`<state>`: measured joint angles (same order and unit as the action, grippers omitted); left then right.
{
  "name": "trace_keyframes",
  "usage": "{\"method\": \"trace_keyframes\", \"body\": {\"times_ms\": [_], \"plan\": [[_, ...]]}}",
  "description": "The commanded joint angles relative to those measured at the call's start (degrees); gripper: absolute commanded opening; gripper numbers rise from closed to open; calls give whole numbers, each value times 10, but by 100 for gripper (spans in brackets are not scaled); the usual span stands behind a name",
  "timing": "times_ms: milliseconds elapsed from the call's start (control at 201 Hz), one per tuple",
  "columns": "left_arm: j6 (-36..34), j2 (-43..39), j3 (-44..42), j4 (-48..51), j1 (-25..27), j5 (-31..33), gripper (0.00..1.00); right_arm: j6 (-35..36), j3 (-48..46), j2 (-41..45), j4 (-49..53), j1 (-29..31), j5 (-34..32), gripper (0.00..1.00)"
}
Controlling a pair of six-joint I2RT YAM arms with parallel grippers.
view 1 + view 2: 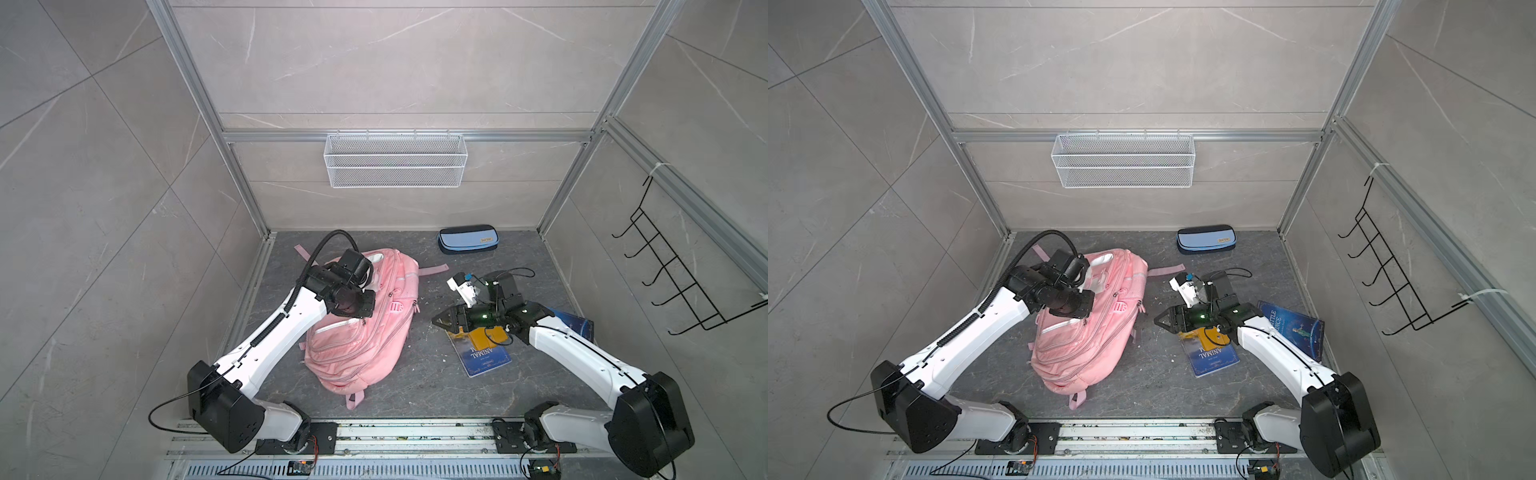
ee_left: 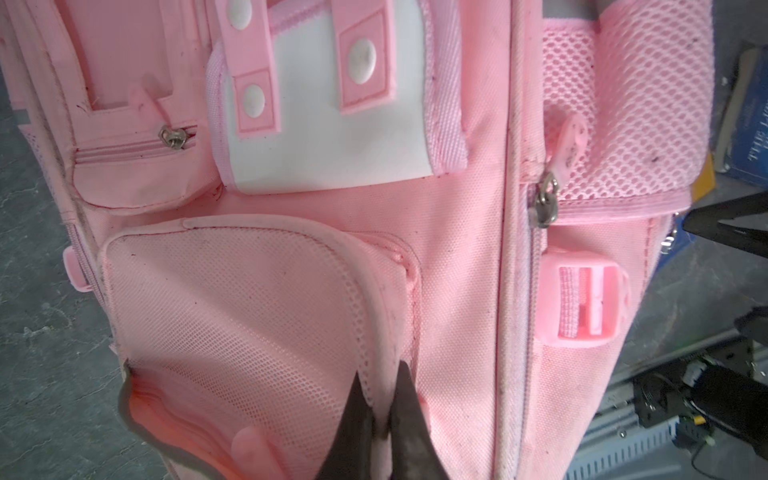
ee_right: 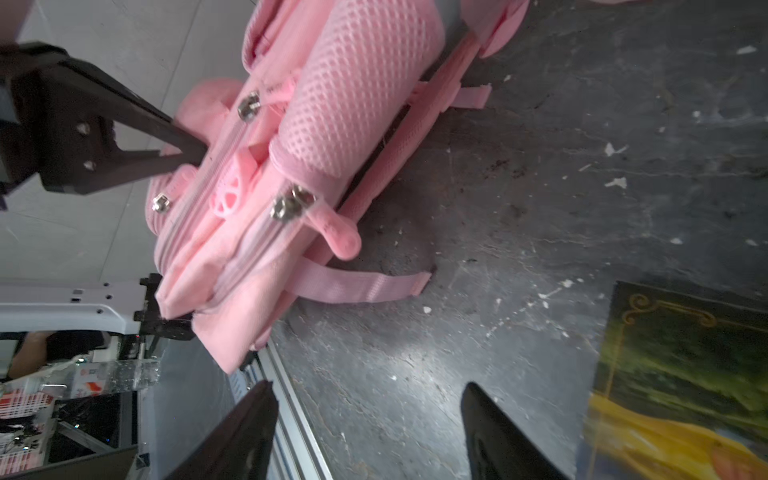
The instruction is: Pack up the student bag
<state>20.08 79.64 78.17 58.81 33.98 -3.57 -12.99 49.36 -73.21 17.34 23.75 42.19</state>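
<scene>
Left claw (image 2: pixel 380 374) clamped together on the rim of the bag's (image 1: pixel 365 345) mesh pocket (image 2: pixel 249 311). Bag lies on the floor (image 1: pixel 415 386), at nine o'clock from my right claw (image 3: pixel 368 390). That one's jaws stand apart over bare floor.

The blue book (image 1: pixel 1214 356) on the tabletop (image 1: pixel 1154 374) carries the title word "ANIMAL", upside down in both top views. The dark blue book (image 1: pixel 1292 328) near it shows the letters "ITTLE" and "INCE", their beginnings hidden. The yellow tag (image 1: pixel 1224 240) on the pencil case (image 1: pixel 1200 242) is too small to read.
</scene>
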Motion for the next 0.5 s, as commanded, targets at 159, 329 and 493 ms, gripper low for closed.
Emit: {"method": "trace_keyframes", "body": {"times_ms": [159, 329, 493], "plan": [[-57, -18, 55, -9, -10, -128, 0, 55, 90, -24, 48, 54, 22, 49], [-57, -14, 68, -9, -20, -155, 0, 83, 99, -8, 98, 63, 18, 35], [-60, -10, 82, 0, -29, -171, 0, 75, 75, 28, 113, 73, 20, 35]]}}
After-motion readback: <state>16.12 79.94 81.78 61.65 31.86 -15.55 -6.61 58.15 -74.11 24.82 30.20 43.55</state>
